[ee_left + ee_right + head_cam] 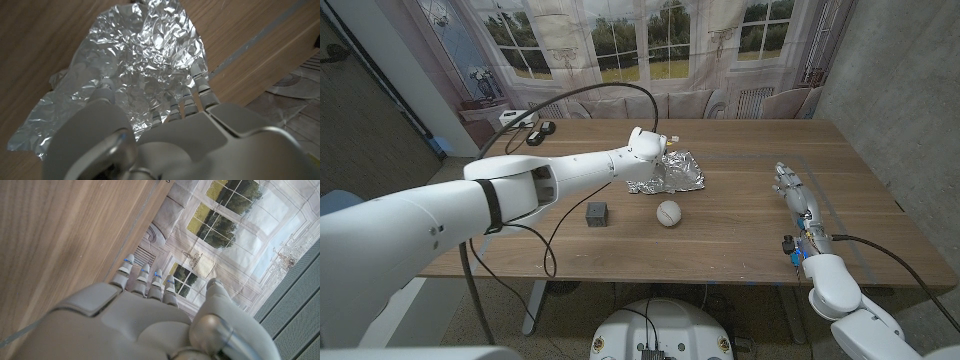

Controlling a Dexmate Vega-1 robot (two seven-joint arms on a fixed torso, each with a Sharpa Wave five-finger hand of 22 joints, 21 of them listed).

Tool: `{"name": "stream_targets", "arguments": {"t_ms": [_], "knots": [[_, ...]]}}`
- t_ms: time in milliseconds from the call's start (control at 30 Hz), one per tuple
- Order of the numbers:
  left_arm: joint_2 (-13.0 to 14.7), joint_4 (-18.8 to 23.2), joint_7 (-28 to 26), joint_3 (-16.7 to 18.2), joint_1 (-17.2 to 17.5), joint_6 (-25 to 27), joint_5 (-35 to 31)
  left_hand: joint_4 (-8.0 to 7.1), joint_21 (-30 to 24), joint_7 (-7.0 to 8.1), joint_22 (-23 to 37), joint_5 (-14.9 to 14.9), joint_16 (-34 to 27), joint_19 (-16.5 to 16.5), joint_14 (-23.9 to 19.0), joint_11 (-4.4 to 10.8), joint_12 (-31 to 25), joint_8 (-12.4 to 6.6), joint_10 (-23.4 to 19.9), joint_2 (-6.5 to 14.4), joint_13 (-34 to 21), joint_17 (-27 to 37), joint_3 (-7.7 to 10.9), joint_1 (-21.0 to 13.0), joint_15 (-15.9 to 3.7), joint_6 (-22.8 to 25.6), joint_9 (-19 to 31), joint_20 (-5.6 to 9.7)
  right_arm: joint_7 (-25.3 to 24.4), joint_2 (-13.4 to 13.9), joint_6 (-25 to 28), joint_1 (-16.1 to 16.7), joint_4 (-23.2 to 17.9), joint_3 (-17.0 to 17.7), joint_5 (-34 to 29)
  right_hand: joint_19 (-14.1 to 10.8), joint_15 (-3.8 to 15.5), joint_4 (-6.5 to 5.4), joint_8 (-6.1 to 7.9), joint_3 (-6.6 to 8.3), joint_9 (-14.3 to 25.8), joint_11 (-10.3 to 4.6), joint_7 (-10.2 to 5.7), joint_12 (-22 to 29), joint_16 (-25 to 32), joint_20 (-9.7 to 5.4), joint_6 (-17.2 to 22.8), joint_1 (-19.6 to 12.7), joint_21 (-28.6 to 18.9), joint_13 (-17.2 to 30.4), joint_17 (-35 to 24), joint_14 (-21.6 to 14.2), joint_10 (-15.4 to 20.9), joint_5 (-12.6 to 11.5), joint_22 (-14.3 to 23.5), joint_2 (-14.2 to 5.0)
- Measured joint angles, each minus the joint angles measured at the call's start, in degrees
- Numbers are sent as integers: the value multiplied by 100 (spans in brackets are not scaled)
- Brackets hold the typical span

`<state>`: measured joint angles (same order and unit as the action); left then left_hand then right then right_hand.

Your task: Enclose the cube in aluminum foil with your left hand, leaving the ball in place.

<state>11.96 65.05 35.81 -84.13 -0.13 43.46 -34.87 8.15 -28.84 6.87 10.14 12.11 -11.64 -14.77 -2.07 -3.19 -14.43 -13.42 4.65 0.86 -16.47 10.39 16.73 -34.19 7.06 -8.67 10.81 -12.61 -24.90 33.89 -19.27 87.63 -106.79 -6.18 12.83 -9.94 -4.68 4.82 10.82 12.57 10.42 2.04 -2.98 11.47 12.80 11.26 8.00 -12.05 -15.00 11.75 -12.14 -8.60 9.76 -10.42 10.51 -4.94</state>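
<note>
White and jointed, the left hand (648,143) is reaching out over the crumpled sheet of aluminum foil (670,174), its fingers (199,85) spreading down onto the wrinkled silver; from the left wrist view they are lying against the foil, but whether they are actually pinching it I cannot tell. The foil is sitting flat-ish and rumpled on the wooden surface (740,225), toward the far middle. Nearer the robot, the small dark cube (597,212) is standing bare on the wood, well apart from the foil and not touching it. Just to its right the white ball (668,212) is resting, near the foil's front edge but clear of it. Out on the right side, the right hand (794,190) is waiting above the surface with its fingers (145,277) stretching straight out together, holding nothing. Behind the surface a backdrop printed with windows and trees (650,40) is hanging, and two small black objects (540,133) are lying at the far left corner.
</note>
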Motion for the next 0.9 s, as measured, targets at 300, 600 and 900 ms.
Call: {"name": "stream_targets", "arguments": {"t_ms": [300,600,900], "knots": [[-147,-202,-13,-154,-17,49,-135,79,68,-303,-3,-166,-51,-527,-487,53,-225,-145,-638,171,53,1,128,-280,-229,876,-2,17,4,-17,-68,-2,46,-3,9,0,30,0,0,0,0,0,-9,0,0,0,10,0,0,0,1,-31,0,0,0,0],[-201,-275,-121,-210,25,124,-261,177,20,-729,-3,-161,-143,-1697,-1306,97,-490,-330,-1537,394,50,-18,426,-1086,-608,1976,8,117,9,-32,-96,-5,86,-13,19,0,0,-23,0,23,0,32,-9,0,0,0,10,24,0,0,1,-62,31,0,0,-22],[-156,-229,-333,-190,143,221,-331,158,-22,-771,-39,-147,-259,-2344,-1867,255,-641,-496,-2103,495,-8,16,607,-1438,-923,2446,13,443,-9,-30,-90,30,52,-3,9,0,0,-22,0,23,0,32,-9,0,0,0,10,38,0,0,5,-62,30,0,0,-7]]}}
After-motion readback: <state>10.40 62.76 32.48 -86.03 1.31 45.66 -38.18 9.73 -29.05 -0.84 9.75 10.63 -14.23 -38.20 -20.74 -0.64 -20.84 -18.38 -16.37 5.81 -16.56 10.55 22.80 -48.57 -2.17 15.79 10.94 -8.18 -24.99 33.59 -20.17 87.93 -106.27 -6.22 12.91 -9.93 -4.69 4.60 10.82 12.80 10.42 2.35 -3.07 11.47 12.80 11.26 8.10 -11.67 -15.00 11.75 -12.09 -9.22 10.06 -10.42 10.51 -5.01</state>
